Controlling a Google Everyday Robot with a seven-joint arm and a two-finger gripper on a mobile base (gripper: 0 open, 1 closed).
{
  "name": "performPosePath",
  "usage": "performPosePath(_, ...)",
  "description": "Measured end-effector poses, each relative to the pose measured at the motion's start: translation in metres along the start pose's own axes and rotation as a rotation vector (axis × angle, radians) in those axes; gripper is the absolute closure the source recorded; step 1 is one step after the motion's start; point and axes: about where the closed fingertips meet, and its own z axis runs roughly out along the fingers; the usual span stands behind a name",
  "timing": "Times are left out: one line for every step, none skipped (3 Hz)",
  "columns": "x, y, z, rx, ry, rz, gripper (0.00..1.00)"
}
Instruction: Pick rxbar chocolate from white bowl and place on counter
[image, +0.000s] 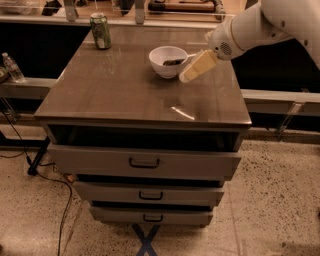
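Note:
The white bowl (167, 61) stands on the counter (135, 90) toward the far right. The rxbar chocolate (173, 62) lies inside it as a dark flat strip. My gripper (192, 71) hangs just right of the bowl, outside its rim and a little above the counter, its cream fingers pointing down-left. Nothing shows between the fingers. The white arm reaches in from the upper right.
A green drink can (100, 31) stands at the counter's far left corner. The cabinet has three handled drawers (144, 163) below. A water bottle (12, 67) sits on a low shelf at left. Cables lie on the speckled floor at left.

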Motion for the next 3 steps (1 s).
performPosePath(-0.003,0.004,-0.003,-0.017,-0.019,-0.003,0.00)
performPosePath(-0.016,0.009,0.007,-0.039,-0.034,-0.011,0.00)
performPosePath(-0.028,0.015,0.024,-0.052,-0.044,-0.027,0.00)
